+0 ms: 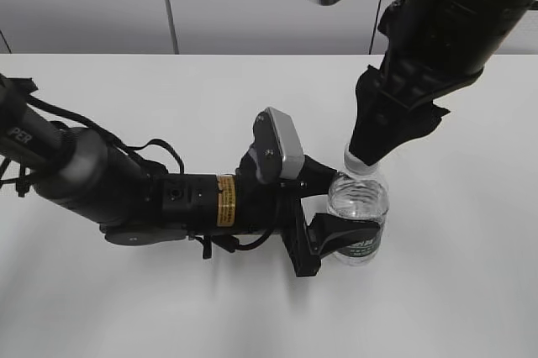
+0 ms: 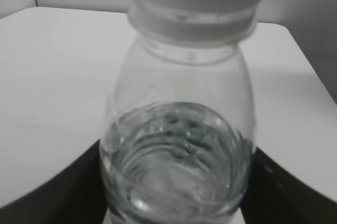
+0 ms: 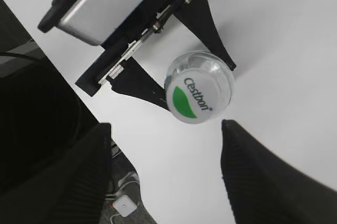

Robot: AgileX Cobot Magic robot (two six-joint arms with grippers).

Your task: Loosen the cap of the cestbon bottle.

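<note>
The cestbon bottle (image 1: 360,202) stands upright on the white table, clear and part full of water, with a dark green label low down. My left gripper (image 1: 351,211) reaches in from the left and is shut on its body. In the left wrist view the bottle (image 2: 176,150) fills the frame between two dark fingers (image 2: 58,195). The white cap (image 3: 197,98) with its green patch sits on the bottle's neck. My right gripper (image 3: 164,125) hovers over it, open, with both fingertips clear of the cap. In the exterior view the right gripper (image 1: 371,150) hides most of the cap (image 1: 356,165).
The left arm (image 1: 126,194) lies low across the table's left half. The right arm (image 1: 437,30) comes down from the upper right. In the right wrist view the table edge (image 3: 126,166) runs diagonally, with cables and a small white box (image 3: 125,204) on the floor below.
</note>
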